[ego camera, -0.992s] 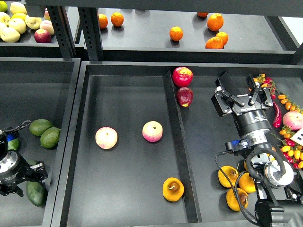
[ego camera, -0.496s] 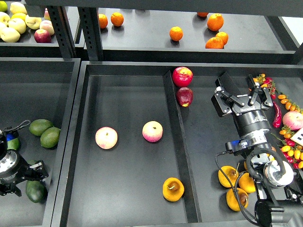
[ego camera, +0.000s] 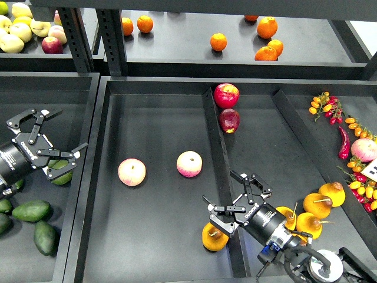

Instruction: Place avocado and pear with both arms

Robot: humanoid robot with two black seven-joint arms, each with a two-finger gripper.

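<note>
While my left gripper (ego camera: 50, 140) hangs spread wide over the left bin, well left of the centre divider (ego camera: 224, 183), the dark avocado (ego camera: 45, 237) lies below it among its fellows. Across, hard against that divider's near end, sits the pear (ego camera: 214, 236), and my right gripper (ego camera: 238, 197), fingers splayed, hovers just over it, not pinching.

Bare tray floor (ego camera: 159, 236) lies lower centre, left of the pear (ego camera: 214, 236). Two peaches (ego camera: 132, 172) occupy mid-frame; the divider wall (ego camera: 219, 177) bounds the right.
</note>
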